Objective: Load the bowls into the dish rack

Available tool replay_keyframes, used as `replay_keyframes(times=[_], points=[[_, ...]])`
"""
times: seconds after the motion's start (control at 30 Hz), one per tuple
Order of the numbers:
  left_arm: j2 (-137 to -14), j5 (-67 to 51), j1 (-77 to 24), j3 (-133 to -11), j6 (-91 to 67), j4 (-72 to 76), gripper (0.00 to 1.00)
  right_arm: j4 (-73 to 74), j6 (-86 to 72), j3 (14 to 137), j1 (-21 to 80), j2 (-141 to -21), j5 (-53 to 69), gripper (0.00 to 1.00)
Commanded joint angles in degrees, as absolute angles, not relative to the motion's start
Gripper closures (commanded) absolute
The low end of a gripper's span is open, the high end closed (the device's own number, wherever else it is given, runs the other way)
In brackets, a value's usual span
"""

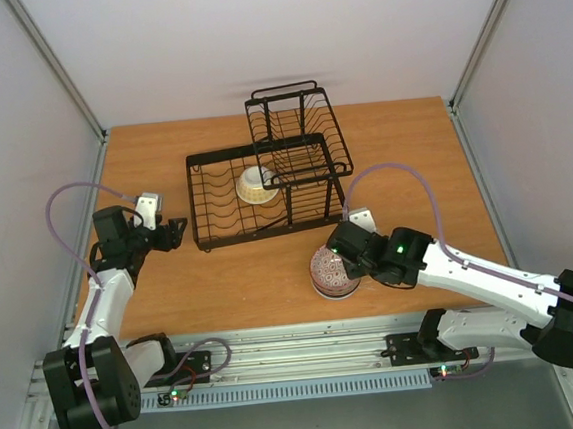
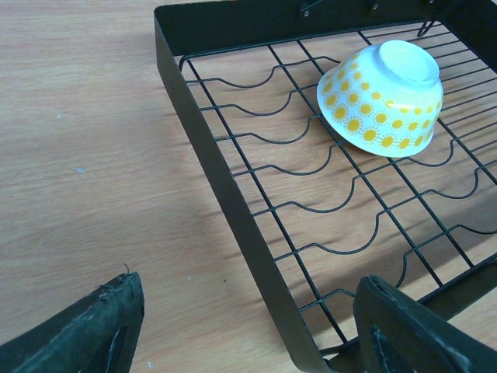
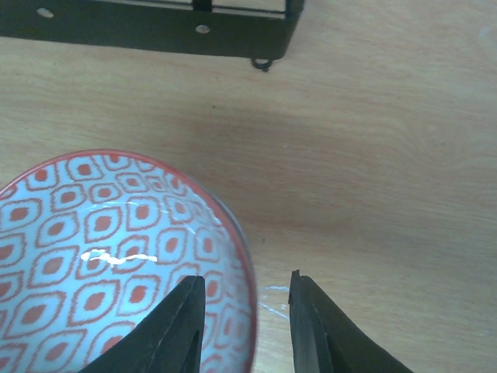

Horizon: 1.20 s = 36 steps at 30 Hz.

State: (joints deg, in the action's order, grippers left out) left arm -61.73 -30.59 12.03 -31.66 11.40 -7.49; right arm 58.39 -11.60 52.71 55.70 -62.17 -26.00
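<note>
Here the right jaws, spread, straddle the rim of the red-patterned ceramic bowl (image 3: 101,249), the black wire dish rack (image 1: 194,202) just beyond it.

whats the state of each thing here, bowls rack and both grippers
dish rack: standing on the table, one bowl inside
yellow-flowered bowl: upside down in the dish rack's lower basket
red-patterned bowl: upright on top of other dishes, outside the dish rack
left gripper: open, empty
right gripper: open, astride the red-patterned bowl's rim
</note>
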Motion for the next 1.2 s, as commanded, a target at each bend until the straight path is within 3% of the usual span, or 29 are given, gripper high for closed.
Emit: replay_keyframes(times=[0.0,0.17,0.37,0.87,1.17], points=[[-61.54,-31.82,12.41,-31.0,12.53,-6.17,0.25,52.6,-9.51,51.61,55.19,-64.06,-22.08,0.69],[-61.5,-31.98,12.39,-31.02,12.57,-6.33,0.25,52.12,-9.53,51.47,54.97,-65.66,-22.25,0.74],[-61.45,-32.43,12.45,-31.02,12.57,-6.46,0.25,53.15,-10.04,51.33,54.8,-64.34,-22.25,0.98],[-61.23,-35.25,12.39,-31.57,13.01,-7.93,0.24,58.0,-5.84,57.88,54.84,-56.6,-24.66,0.99],[-62.19,-43.38,12.39,-33.46,14.22,-12.42,0.24,51.79,1.28,65.09,55.46,-62.81,-20.41,0.99]])
